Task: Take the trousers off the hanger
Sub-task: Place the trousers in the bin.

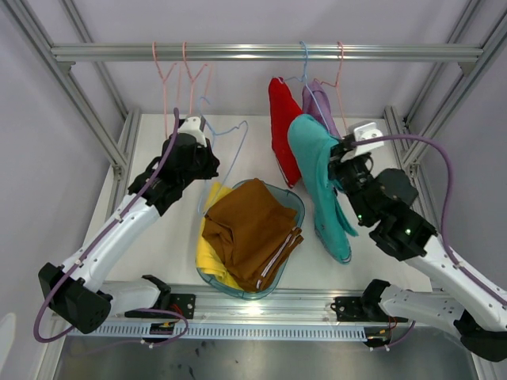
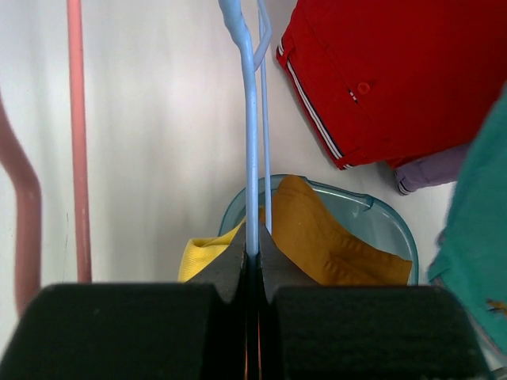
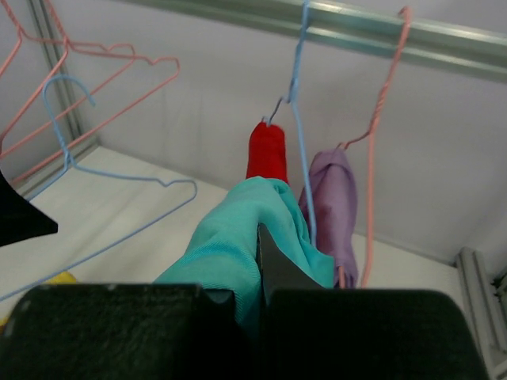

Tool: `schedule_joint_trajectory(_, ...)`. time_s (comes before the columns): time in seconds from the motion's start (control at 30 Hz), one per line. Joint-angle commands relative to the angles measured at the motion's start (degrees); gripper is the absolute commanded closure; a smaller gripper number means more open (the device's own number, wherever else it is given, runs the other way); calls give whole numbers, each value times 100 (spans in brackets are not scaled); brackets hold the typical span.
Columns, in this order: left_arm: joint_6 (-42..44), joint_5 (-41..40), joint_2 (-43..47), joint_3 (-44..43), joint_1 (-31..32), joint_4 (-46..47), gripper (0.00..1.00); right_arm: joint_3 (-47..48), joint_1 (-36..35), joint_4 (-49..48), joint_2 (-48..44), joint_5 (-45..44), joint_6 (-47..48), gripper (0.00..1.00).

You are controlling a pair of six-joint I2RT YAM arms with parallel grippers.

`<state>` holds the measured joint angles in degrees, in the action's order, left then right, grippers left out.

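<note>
My right gripper (image 1: pixel 342 158) is shut on the teal trousers (image 1: pixel 321 178), which hang down from it off the blue hanger (image 3: pixel 299 119); the cloth drapes over my right gripper (image 3: pixel 260 253) in the right wrist view, where it shows as teal trousers (image 3: pixel 222 245). Red trousers (image 1: pixel 283 127) and lilac trousers (image 1: pixel 315 103) hang behind on the rail. My left gripper (image 1: pixel 204 142) is shut on an empty light blue hanger (image 1: pixel 230 134), its wire (image 2: pixel 251 158) pinched by my left gripper (image 2: pixel 252 257). Brown trousers (image 1: pixel 249 229) lie on yellow trousers (image 1: pixel 212 253) in the basin (image 1: pixel 293 202).
Several empty pink hangers (image 1: pixel 184 75) hang on the metal rail (image 1: pixel 261 52) at the left. A pink hanger (image 3: pixel 380 119) carries the lilac trousers. Frame posts stand at both back corners. The white table (image 1: pixel 158 253) shows around the basin.
</note>
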<state>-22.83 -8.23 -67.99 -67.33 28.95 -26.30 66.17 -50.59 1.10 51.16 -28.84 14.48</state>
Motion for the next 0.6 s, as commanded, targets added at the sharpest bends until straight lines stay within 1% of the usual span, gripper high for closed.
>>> schedule_joint_trajectory(0.0, 33, 146, 57, -263, -47, 161, 100, 62, 14, -594, 254, 405, -498, 100)
schedule_joint_trajectory(0.2, -2, 252, 110, -263, -109, 178, 99, 588, -74, -673, 965, 801, -710, 100)
schedule_joint_trajectory(0.43, -81, 366, 128, -245, -205, 187, 100, 1125, -689, -857, 1616, 660, -525, 100)
schedule_joint_trajectory(0.57, -125, 401, 154, -228, -284, 196, 100, 995, -1101, -1050, 1898, 634, -613, 100)
